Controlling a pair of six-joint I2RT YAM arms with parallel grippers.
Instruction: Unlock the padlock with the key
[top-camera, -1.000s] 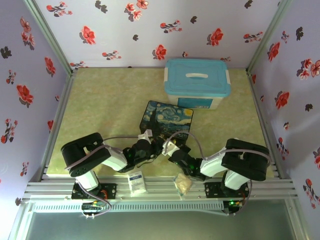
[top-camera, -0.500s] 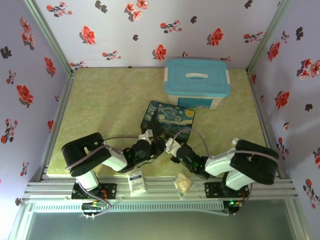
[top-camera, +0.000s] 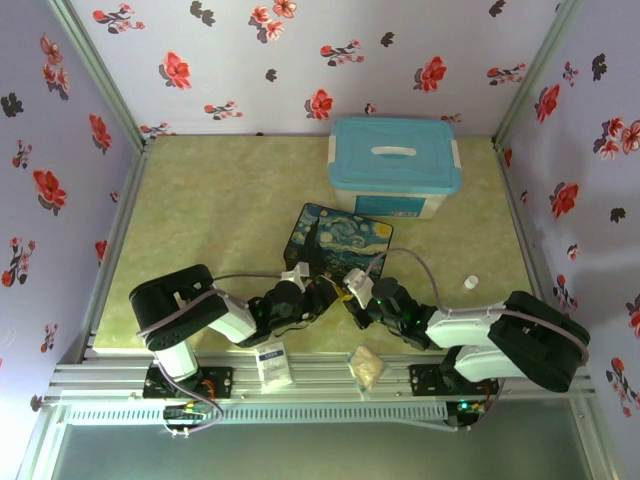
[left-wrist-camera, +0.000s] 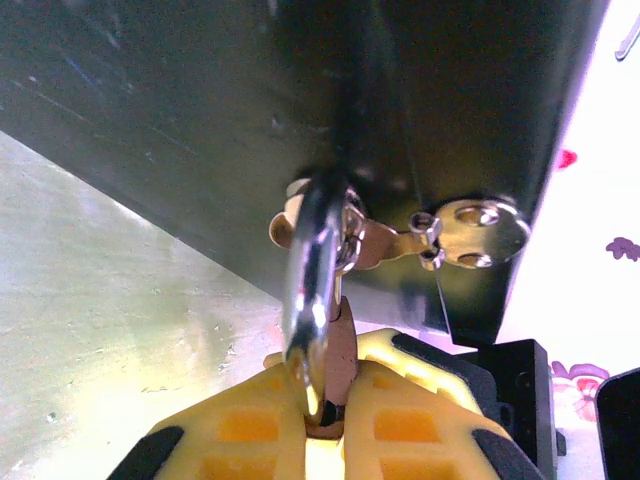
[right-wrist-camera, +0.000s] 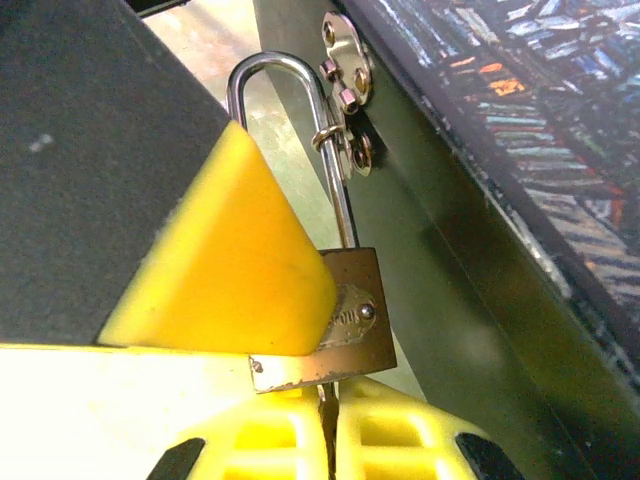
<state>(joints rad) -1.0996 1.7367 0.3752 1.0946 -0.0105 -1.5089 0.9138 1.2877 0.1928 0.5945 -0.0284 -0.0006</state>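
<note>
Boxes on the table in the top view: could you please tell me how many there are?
2. The blue-lidded plastic box sits at the far edge of the table; the dark starry-night box lies just in front of it, mid-table.

The mottled yellow-green table (top-camera: 200, 220) carries a white tub with a pale blue lid (top-camera: 394, 165) near the far wall, a dark painted box (top-camera: 338, 238) just in front of it, and a small white cap (top-camera: 469, 283) near the right edge
</note>
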